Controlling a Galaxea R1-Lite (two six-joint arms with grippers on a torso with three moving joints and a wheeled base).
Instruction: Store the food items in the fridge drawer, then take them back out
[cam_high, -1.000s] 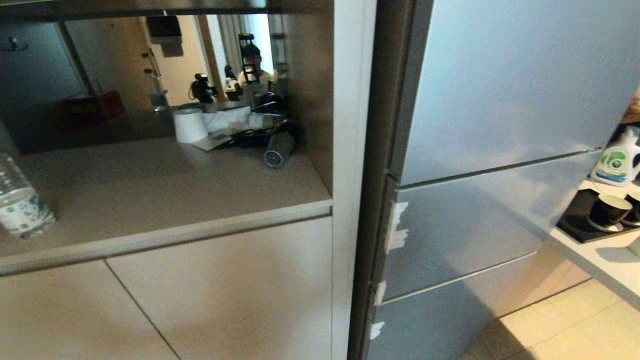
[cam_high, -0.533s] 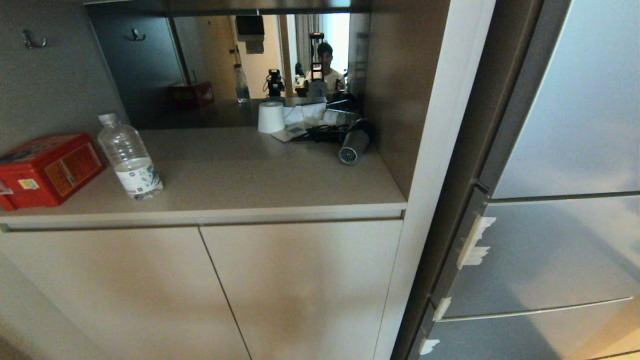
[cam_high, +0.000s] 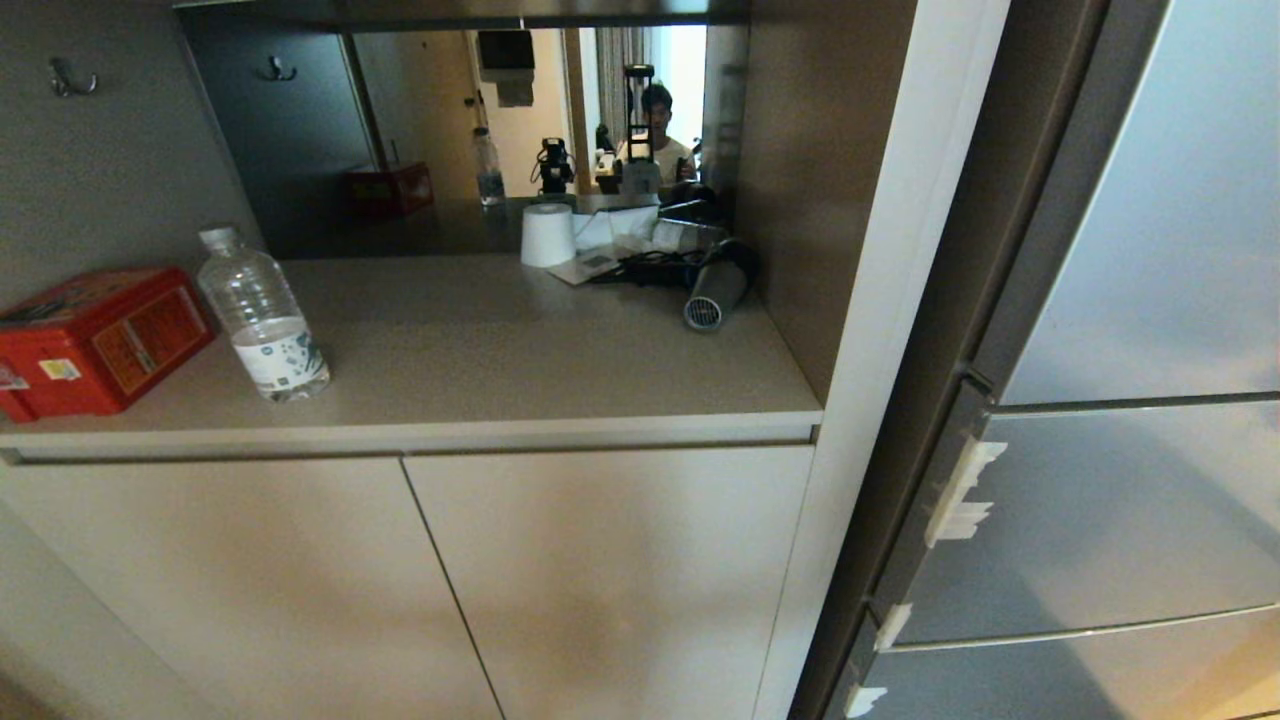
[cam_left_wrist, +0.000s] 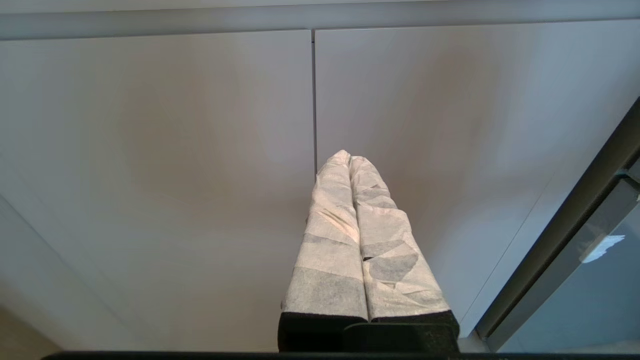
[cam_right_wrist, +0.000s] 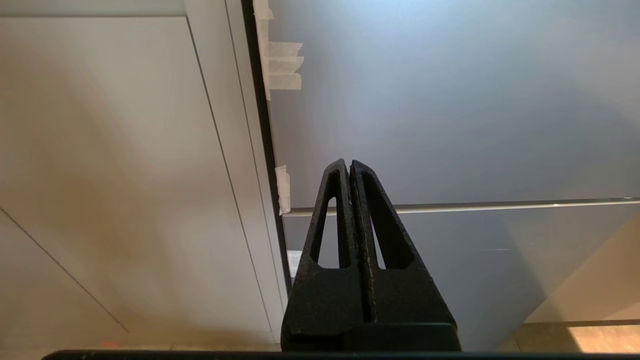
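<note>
The food items are out of view in every frame. The fridge drawer (cam_high: 1110, 520) is the middle silver-blue front at the right of the head view, shut, with white tape scraps (cam_high: 958, 492) on its left edge. In the right wrist view the fridge drawer (cam_right_wrist: 450, 110) fills the area ahead of my right gripper (cam_right_wrist: 348, 162), whose black fingers are shut on nothing. My left gripper (cam_left_wrist: 349, 156), its fingers wrapped in white tape, is shut and empty in front of the beige cabinet doors (cam_left_wrist: 200, 150). Neither arm shows in the head view.
A red tin box (cam_high: 95, 340) and a clear water bottle (cam_high: 262, 315) stand on the beige counter (cam_high: 500, 370). A paper roll (cam_high: 547, 236) and a hair dryer (cam_high: 712, 292) lie at its back. A mirror behind reflects a person. The taller fridge door (cam_high: 1180, 220) is above the drawer.
The whole head view has shifted right, so the camera has turned left. The counter with the red tin and the bottle came into view, and the fridge slid to the right edge.
</note>
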